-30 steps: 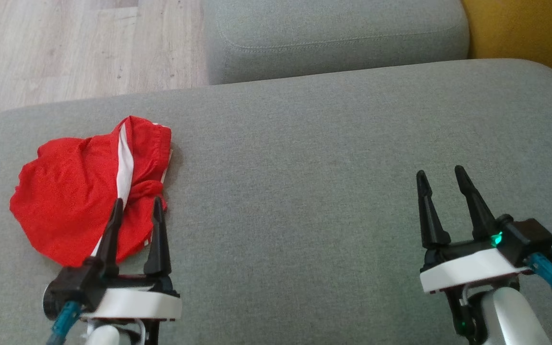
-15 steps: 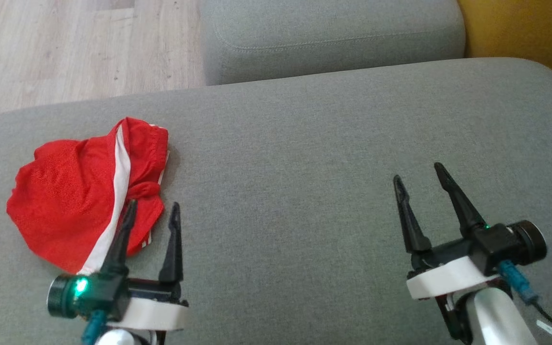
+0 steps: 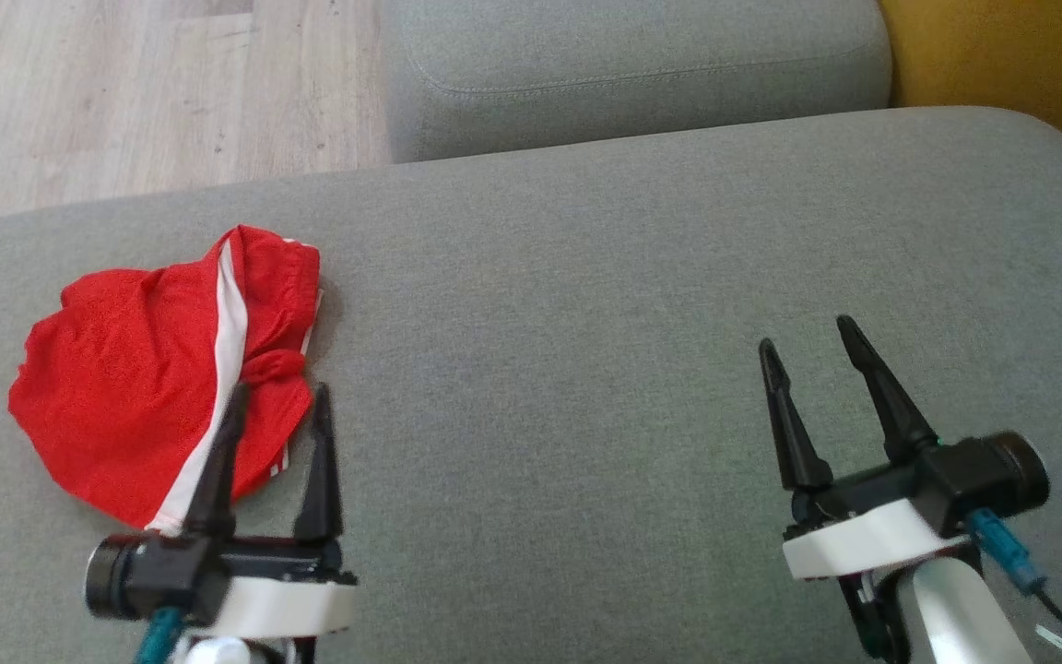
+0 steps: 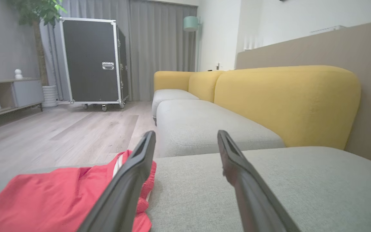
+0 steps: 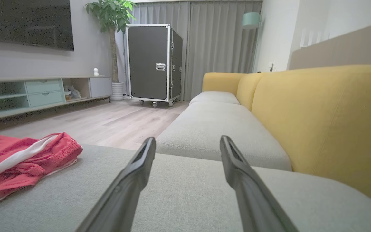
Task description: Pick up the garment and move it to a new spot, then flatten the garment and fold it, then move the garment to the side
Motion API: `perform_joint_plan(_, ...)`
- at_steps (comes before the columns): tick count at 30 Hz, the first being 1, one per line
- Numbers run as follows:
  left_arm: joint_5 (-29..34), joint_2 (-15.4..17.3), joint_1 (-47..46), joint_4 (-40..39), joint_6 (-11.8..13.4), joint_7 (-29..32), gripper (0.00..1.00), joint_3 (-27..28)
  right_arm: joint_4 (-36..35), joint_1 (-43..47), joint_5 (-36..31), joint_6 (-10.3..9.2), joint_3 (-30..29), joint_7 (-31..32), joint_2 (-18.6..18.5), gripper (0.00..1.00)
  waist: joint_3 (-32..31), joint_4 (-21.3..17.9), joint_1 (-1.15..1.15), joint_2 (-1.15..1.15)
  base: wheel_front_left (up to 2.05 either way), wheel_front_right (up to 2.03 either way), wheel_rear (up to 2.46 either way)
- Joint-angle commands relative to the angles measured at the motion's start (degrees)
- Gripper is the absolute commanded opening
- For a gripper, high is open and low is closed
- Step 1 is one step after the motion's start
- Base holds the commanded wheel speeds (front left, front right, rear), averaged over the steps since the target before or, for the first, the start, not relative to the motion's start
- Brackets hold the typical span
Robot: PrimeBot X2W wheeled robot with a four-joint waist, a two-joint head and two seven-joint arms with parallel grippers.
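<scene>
The garment [image 3: 139,378], red shorts with a white side stripe, lies crumpled on the left part of the grey seat cushion [image 3: 586,304]. It also shows at the lower left of the left wrist view [image 4: 53,196] and at the left of the right wrist view [image 5: 18,158]. My left gripper [image 3: 277,397] is open just in front of the garment's near right edge, its left finger over the cloth, nothing between the fingers. My right gripper [image 3: 808,334] stands open over bare cushion far to the right, holding nothing.
A second grey cushion [image 3: 632,74] lies beyond the one in front, with a yellow backrest [image 3: 1001,65] at the right. Wooden floor [image 3: 125,92] runs past the cushion's far left edge. A black wheeled case [image 5: 153,61] and a low TV cabinet [image 5: 37,93] stand across the room.
The left gripper drew back and to the right, then edged toward the garment again. The right gripper shifted slightly left and turned. The garment lies as it did.
</scene>
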Motion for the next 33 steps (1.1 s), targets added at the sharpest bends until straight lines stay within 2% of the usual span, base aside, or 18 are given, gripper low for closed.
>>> perform_joint_plan(1, -1.6, -0.6, -1.0, -1.2, -0.9, -0.5, 1.0, 3.6, -0.6, -1.4, 2.7, -0.04, 1.0, -0.6, -0.3, 1.0, -0.1, 0.1, 0.0, 0.0, 0.0, 0.0, 0.0)
perform_joint_plan(8, -3.7, -1.9, 0.2, 5.2, -3.9, -0.5, 1.0, 5.6, 3.7, -1.1, 11.4, -0.04, 1.6, -0.6, -0.3, 1.0, -0.4, 0.2, 0.0, 0.0, 0.0, 0.0, 0.0)
perform_joint_plan(18, -3.8, -2.6, -1.0, 9.1, -5.1, -0.5, 1.0, 7.3, 5.3, -1.1, 13.0, -0.04, 2.1, -0.6, -0.3, 1.0, -0.7, 0.3, 0.0, 0.0, 0.0, 0.0, 0.0)
perform_joint_plan(25, -3.4, -2.7, -0.9, 8.8, -5.6, -0.5, 1.0, 8.4, 5.0, -0.6, 13.1, -0.04, 2.8, -0.6, -0.3, 1.0, -1.5, 3.4, 0.0, 0.0, 0.0, 0.0, 0.0)
perform_joint_plan(33, -3.4, -2.8, 0.0, 9.2, -6.0, -0.5, 1.0, 10.0, 5.4, 0.5, 13.4, -0.04, 4.7, -0.6, -0.3, 1.0, -3.1, 9.2, 0.0, 0.0, 0.0, 0.0, 0.0)
